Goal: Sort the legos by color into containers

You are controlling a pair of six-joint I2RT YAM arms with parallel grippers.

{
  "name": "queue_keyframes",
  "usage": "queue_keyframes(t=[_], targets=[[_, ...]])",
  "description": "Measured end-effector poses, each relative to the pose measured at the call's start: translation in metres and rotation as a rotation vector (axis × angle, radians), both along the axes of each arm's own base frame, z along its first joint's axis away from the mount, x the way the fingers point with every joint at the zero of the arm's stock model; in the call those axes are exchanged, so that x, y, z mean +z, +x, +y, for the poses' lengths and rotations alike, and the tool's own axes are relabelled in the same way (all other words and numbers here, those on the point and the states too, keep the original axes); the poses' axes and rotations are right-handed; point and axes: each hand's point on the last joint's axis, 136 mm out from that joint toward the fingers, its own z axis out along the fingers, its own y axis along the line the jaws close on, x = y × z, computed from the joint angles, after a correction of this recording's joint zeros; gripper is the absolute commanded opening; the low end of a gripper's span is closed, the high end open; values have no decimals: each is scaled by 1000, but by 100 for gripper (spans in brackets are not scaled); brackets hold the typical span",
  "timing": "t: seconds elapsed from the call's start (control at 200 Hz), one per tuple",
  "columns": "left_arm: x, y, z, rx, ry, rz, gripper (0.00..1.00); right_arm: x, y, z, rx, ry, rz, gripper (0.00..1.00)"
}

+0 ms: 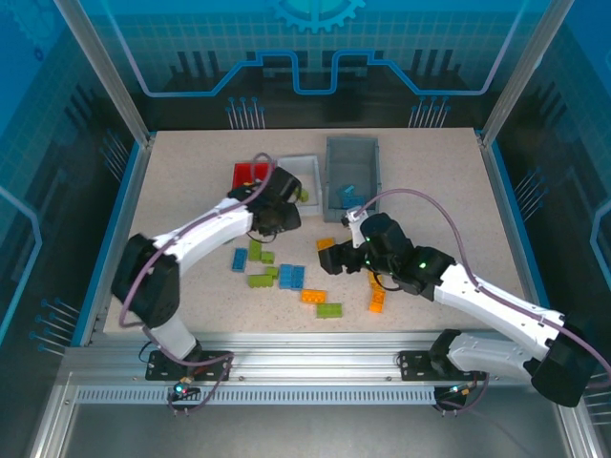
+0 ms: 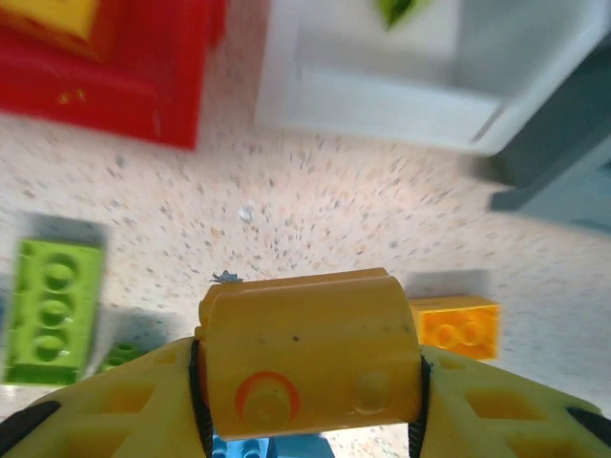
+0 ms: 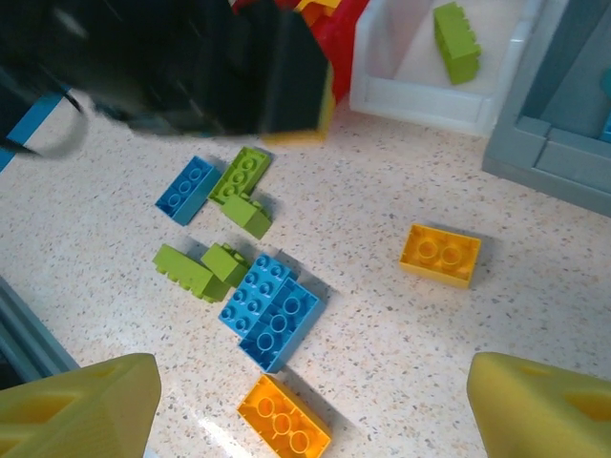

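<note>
The orange brick (image 2: 305, 334) is pinched between the fingers of the left gripper (image 2: 310, 405), apparently clear of the table (image 2: 363, 210) and just on the near side of the red bin (image 2: 115, 81), which holds a yellow-orange piece (image 2: 48, 14). From this gripper the red bin lies ahead and to the left and the white bin (image 2: 382, 95) ahead and right, so the drop likely calls for a leftward swing. The right gripper (image 3: 310, 382) hangs spread wide over loose bricks (image 3: 272, 310), farther from the red bin.

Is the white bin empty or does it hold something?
Not empty: a green brick lies inside the white bin.
</note>
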Motion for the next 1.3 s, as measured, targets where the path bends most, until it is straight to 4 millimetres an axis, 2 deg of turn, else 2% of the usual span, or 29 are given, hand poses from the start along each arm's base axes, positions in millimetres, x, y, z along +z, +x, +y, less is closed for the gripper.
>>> queue_keyframes(t=[0.09, 0.15, 0.265, 0.38, 0.52, 0.67, 0.79, 0.955, 1.13, 1.301], targets=[[24, 20, 31, 52, -9, -48, 44, -10, -2, 11, 30, -20, 16, 85], [28, 36, 54, 93, -7, -59, 44, -19, -4, 20, 55, -43, 30, 85], [19, 68, 91, 148, 8, -41, 45, -28, -8, 36, 97, -69, 47, 85], [3, 97, 105, 168, -10, -9, 45, -28, -9, 42, 109, -69, 45, 84], [-23, 116, 108, 175, -40, 44, 48, -28, -10, 42, 109, -69, 46, 85], [-42, 122, 103, 179, -63, 86, 55, -29, -11, 41, 104, -71, 54, 85], [-47, 121, 100, 186, -88, 104, 63, -37, -13, 35, 86, -102, 82, 85], [-46, 120, 96, 187, -113, 110, 73, -63, -27, 22, 65, -206, 166, 87], [-29, 112, 94, 185, -136, 89, 73, -87, -62, 19, 125, -321, 207, 88], [20, 92, 89, 170, -189, -3, 74, -120, -91, 10, 211, -520, 237, 89]])
